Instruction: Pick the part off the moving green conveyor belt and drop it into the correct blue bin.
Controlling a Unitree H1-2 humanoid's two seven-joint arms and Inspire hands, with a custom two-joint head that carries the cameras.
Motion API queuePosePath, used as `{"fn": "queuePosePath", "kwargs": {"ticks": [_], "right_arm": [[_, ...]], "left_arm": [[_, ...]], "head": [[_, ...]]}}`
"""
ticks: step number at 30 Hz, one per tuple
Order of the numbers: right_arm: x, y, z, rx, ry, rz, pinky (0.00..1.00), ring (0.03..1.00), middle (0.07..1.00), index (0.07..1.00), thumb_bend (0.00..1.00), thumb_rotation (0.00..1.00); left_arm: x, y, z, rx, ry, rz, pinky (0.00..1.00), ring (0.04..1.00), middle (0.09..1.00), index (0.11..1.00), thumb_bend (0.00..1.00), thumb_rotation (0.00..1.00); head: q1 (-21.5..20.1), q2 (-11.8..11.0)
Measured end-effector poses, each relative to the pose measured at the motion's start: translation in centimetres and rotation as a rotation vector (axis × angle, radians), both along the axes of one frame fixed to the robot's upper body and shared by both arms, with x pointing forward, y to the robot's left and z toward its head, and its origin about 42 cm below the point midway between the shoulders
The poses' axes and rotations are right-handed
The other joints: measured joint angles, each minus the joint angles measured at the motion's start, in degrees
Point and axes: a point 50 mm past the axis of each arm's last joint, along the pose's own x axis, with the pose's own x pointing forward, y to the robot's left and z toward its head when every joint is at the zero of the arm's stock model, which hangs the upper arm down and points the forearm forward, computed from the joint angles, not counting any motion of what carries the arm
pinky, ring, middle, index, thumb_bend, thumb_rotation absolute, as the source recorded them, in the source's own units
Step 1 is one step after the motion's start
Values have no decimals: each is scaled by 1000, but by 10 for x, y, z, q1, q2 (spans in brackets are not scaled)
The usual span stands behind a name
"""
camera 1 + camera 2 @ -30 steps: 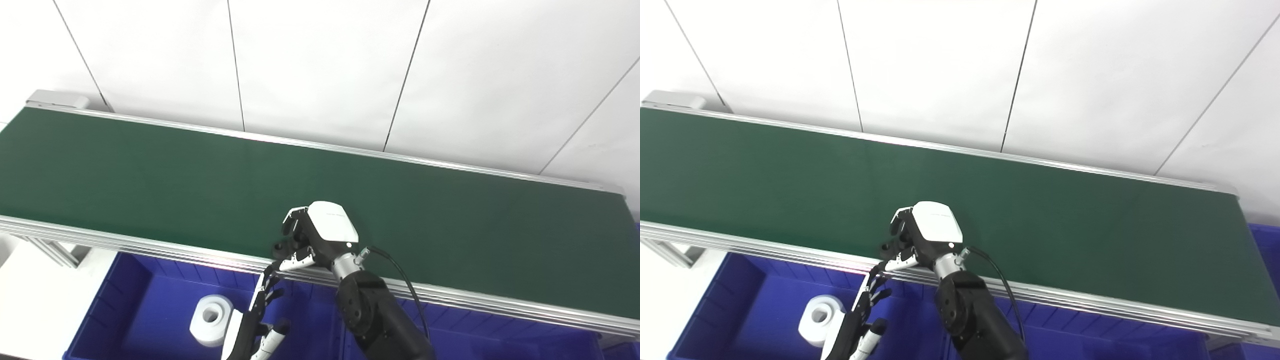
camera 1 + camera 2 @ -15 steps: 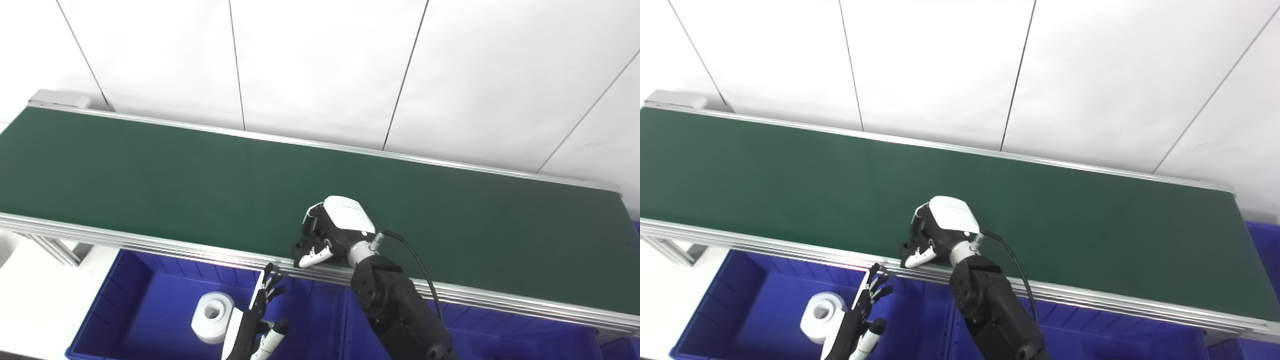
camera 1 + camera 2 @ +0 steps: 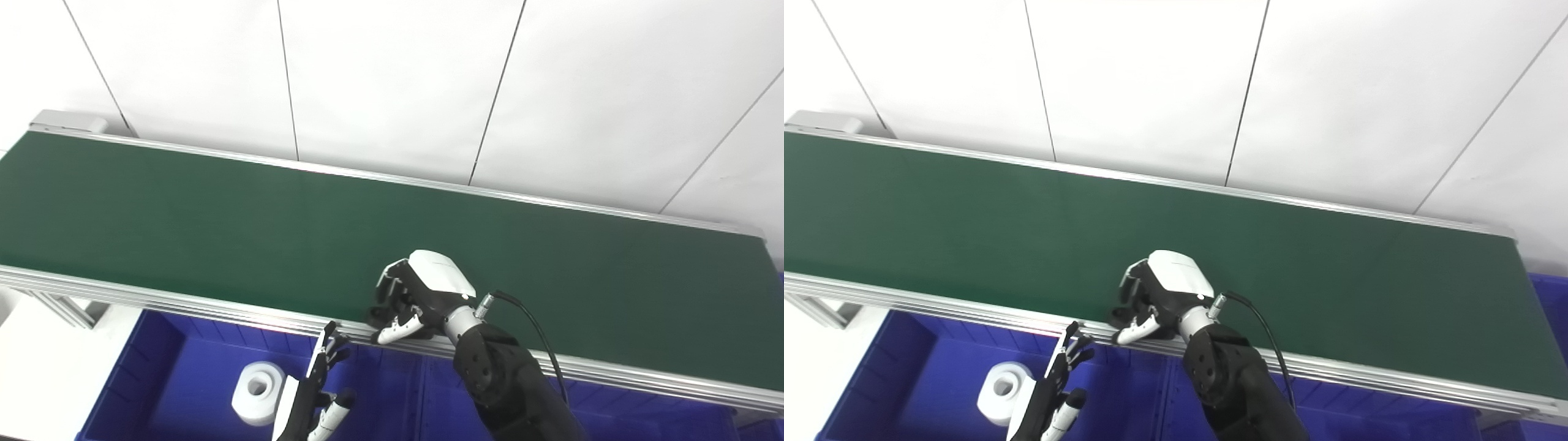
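Left-eye view: right hand curled on a small dark part at the conveyor belt near edge; right-eye view: left hand, fingers spread, empty over the blue bin directly below-left.

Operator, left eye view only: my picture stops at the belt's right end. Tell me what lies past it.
Observer: In the right eye view a blue bin shows just past the right end of the belt.
Operator: Report what is in it.
Observer: Only a sliver of its blue edge is in frame, so its inside is hidden. The one thing seen in any bin is the white roll, in the left bin beside the left hand.
Operator: Say whether the right hand holds the part.
Observer: The right hand is curled at the belt's near edge with something dark under its fingers. Neither view settles it.
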Motion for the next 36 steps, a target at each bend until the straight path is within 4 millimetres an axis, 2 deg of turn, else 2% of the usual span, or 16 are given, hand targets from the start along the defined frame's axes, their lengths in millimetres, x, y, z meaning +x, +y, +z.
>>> {"fn": "queuePosePath", "kwargs": {"ticks": [2, 6, 9, 11, 14, 15, 16, 18, 20, 22, 23, 25, 28, 30, 31, 36], "right_arm": [[-5, -2, 20, 30, -29, 11, 145, 210, 467, 484, 531, 0], [-23, -15, 44, 52, -55, 27, 138, 203, 470, 482, 531, 0], [-43, -29, 50, 51, -41, 37, 157, 221, 470, 483, 531, 0], [-52, -38, 50, 41, -26, 30, 154, 216, 470, 483, 531, 0], [-67, -51, 55, 30, -21, -1, 146, 210, 470, 482, 531, 0], [-74, -56, 57, 15, -18, -10, 147, 211, 470, 482, 531, 0], [-81, -59, 58, -2, -12, -19, 154, 220, 471, 482, 531, 0], [-90, -65, 56, -44, 17, -35, 162, 230, 471, 483, 531, 0], [-99, -71, 52, -97, 51, -62, 173, 244, 472, 483, 531, 0], [-108, -78, 46, -130, 95, -87, 188, 262, 472, 484, 531, 0], [-113, -82, 41, -145, 122, -104, 188, 262, 472, 483, 531, 0], [-123, -87, 32, -160, 165, -133, 190, 263, 409, 501, 524, 0], [-138, -91, 20, -180, 219, -176, 193, 274, 468, 486, 530, 0], [-146, -90, 15, -189, 243, -198, 224, 308, 420, 509, 523, 0], [-148, -89, 14, -200, 245, -211, 226, 311, 416, 511, 523, 0], [-153, -84, 9, -293, 259, -298, 196, 290, 406, 498, 527, 0]], "left_arm": [[0, 0, 0, -1, 0, 1, 0, 882, 945, 1000, 1000, 1000], [1, 1, 0, -15, 2, 7, 0, 868, 935, 1000, 1000, 1000], [1, 1, 0, -25, 7, 3, 0, 887, 945, 1000, 1000, 1000], [2, 1, 2, -34, 10, 3, 0, 897, 951, 1000, 1000, 1000], [4, 2, 8, -48, 7, -3, 0, 893, 950, 1000, 1000, 1000], [4, 3, 10, -50, 7, -5, 0, 893, 950, 1000, 1000, 1000], [4, 3, 13, -54, -1, -8, 0, 897, 952, 1000, 1000, 1000], [6, 4, 20, -70, -17, -10, 0, 915, 966, 1000, 1000, 1000], [7, 5, 23, -87, -5, -17, 0, 927, 976, 1000, 1000, 1000], [8, 6, 29, -109, -16, -28, 0, 963, 997, 1000, 1000, 1000], [9, 8, 33, -120, -27, -37, 0, 965, 998, 1000, 1000, 1000], [12, 15, 41, -124, -35, -49, 0, 983, 1000, 1000, 978, 1000], [13, 31, 55, -125, -43, -52, 0, 983, 1000, 1000, 911, 1000], [13, 39, 63, -128, -44, -53, 0, 963, 986, 1000, 867, 1000], [13, 41, 69, -134, -37, -55, 0, 962, 985, 1000, 864, 1000], [12, 52, 98, -145, -45, -51, 0, 938, 973, 1000, 681, 1000]], "head": [[-5, 3], [-20, 5], [-50, 12], [-50, 12], [-92, 31], [-92, 31], [-113, 42], [-125, 47], [-148, 61], [-191, 86], [-191, 86], [-206, 97], [-219, 105], [-242, 126], [-243, 126], [-279, 142]]}}
